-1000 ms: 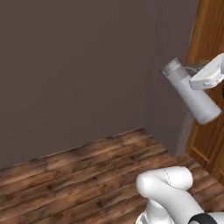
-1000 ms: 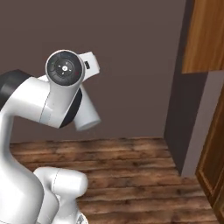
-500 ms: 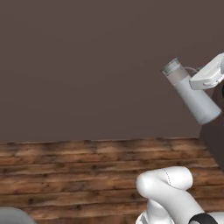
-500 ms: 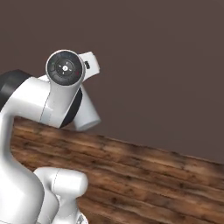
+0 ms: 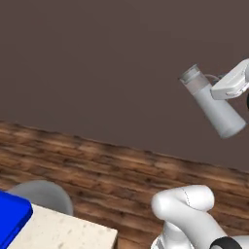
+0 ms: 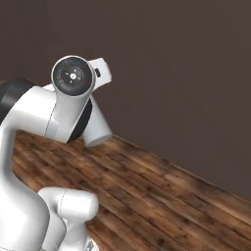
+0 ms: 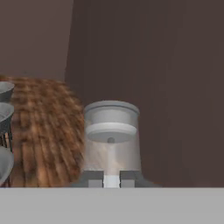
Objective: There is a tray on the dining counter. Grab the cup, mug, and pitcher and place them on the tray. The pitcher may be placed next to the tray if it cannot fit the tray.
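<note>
Down at the near left, the tray (image 5: 12,218) shows just one blue corner on the counter (image 5: 63,232), the rest cut off, with a grey seat beside it. Up at the right, well apart, the gripper (image 5: 221,92) pinches the pitcher (image 5: 211,102), tilted, lid up-left; cup and mug can't be made out.

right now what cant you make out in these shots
- Tray: left base view, just a blue corner shows; the picture's left edge cuts off the rest.
- Counter: same view, cut by the bottom edge.
- Pitcher: right base view, the arm covers all but its base.
- Gripper: hand view, fingertips barely rise above the bottom, shut on the pitcher.
- Grey round shapes: hand view, left edge, cut off, unidentifiable.
</note>
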Motion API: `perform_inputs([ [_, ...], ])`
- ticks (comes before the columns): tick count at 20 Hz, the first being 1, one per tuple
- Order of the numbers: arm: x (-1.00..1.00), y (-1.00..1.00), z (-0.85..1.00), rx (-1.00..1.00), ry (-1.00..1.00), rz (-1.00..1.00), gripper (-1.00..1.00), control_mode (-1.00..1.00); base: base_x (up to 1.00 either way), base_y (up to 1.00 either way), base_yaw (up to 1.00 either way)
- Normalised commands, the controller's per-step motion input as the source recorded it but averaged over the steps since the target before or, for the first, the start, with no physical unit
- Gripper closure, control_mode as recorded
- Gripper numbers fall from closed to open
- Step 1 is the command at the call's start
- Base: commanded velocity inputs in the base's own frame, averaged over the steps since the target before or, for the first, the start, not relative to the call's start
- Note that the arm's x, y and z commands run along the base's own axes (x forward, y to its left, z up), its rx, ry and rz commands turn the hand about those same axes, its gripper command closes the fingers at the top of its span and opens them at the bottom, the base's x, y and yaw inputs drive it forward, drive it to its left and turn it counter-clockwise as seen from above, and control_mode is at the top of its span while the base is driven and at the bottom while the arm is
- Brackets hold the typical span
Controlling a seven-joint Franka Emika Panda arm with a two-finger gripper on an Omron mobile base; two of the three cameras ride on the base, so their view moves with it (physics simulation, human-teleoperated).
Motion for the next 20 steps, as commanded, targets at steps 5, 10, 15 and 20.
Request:
perform_inputs([
  [5, 0.0, 0.0, 0.0, 0.0, 0.0, 0.0, 1.0, 1.0, 0.0, 0.06, 0.6],
  [10, 0.0, 0.0, 0.0, 0.0, 0.0, 0.0, 1.0, 1.0, 0.0, 0.04, 0.6],
  [15, 0.0, 0.0, 0.0, 0.0, 0.0, 0.0, 1.0, 1.0, 0.0, 0.0, 0.59],
  [20, 0.0, 0.0, 0.0, 0.0, 0.0, 0.0, 1.0, 1.0, 0.05, -0.12, 0.61],
])
